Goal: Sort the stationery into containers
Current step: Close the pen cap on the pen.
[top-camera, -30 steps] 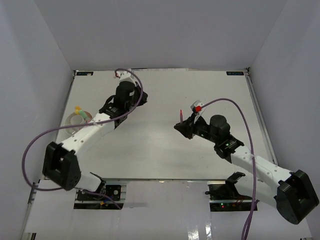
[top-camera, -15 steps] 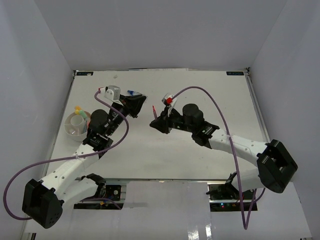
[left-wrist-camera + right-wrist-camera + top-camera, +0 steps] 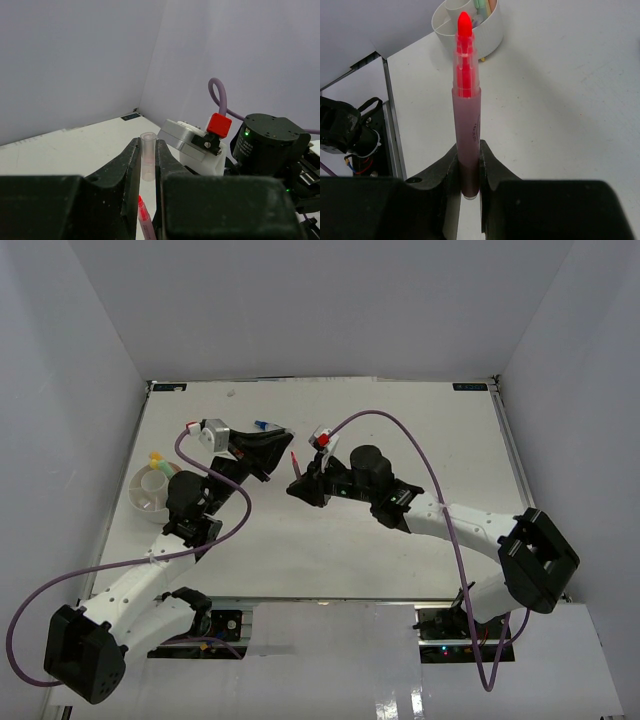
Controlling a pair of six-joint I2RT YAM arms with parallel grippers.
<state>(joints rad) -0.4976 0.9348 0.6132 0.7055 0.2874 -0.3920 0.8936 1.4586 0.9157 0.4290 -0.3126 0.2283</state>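
My right gripper is shut on an uncapped red marker, gripped near its rear end, with the red tip pointing towards the left arm. My left gripper is shut on a clear marker cap, with its open end facing outward. The two grippers face each other closely above the middle of the table. The marker's red tip shows just below the cap, between my left jaws. The round white divided dish stands at the left with several pens in it.
A small blue and white item lies just beyond my left gripper. Yellow, green and orange pen ends stick out of the dish. White walls enclose the table on three sides. The right arm's camera block with a red tab is close ahead of my left gripper.
My left gripper rose and turned in place, and my right gripper carried the red marker leftward. The two grippers now meet, the marker tip close under the cap.
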